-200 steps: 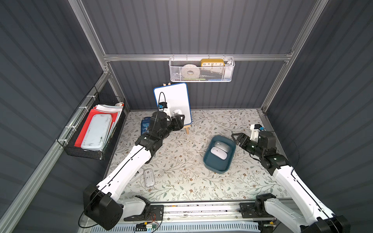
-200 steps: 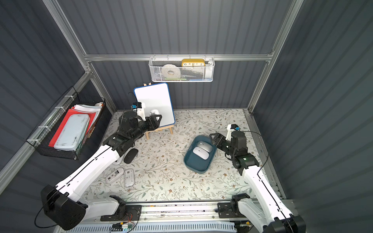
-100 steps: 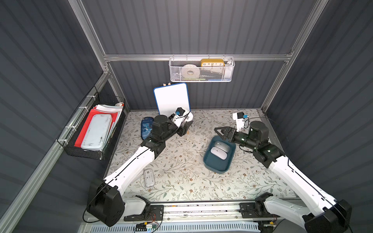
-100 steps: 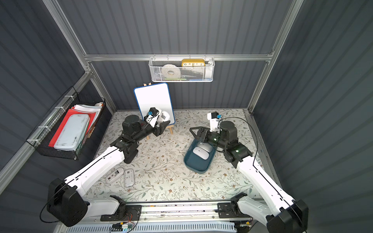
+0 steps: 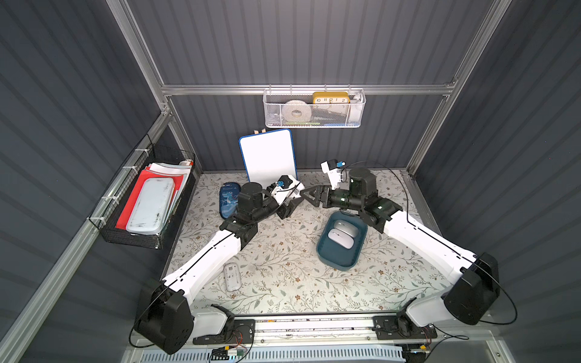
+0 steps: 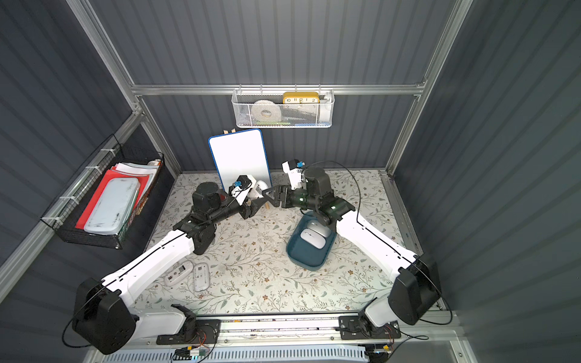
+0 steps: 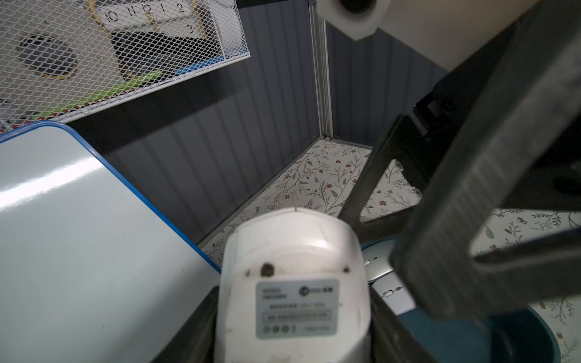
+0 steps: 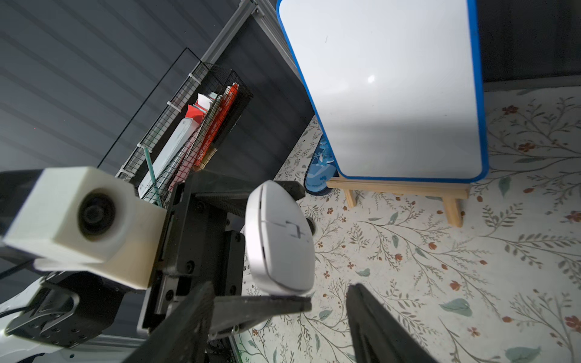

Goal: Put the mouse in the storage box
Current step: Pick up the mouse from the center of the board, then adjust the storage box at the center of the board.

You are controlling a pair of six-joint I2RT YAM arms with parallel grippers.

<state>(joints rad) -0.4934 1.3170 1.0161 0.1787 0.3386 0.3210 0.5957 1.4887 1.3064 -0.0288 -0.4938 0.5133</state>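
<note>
Our left arm stretches toward frame centre, jaws clamped on the white mouse, raised above the desk. Our right arm reaches near it, jaws apart. The storage box lies right of centre.

Smooth white plastic mouse; glossy blue-framed whiteboard on pale wooden easel; matt dark teal plastic storage box.

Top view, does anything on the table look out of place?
Yes: two white mice, one beside another near the left arm's base, lie upside down, undersides up, unlike the pair resting buttons-up in the storage box.
</note>
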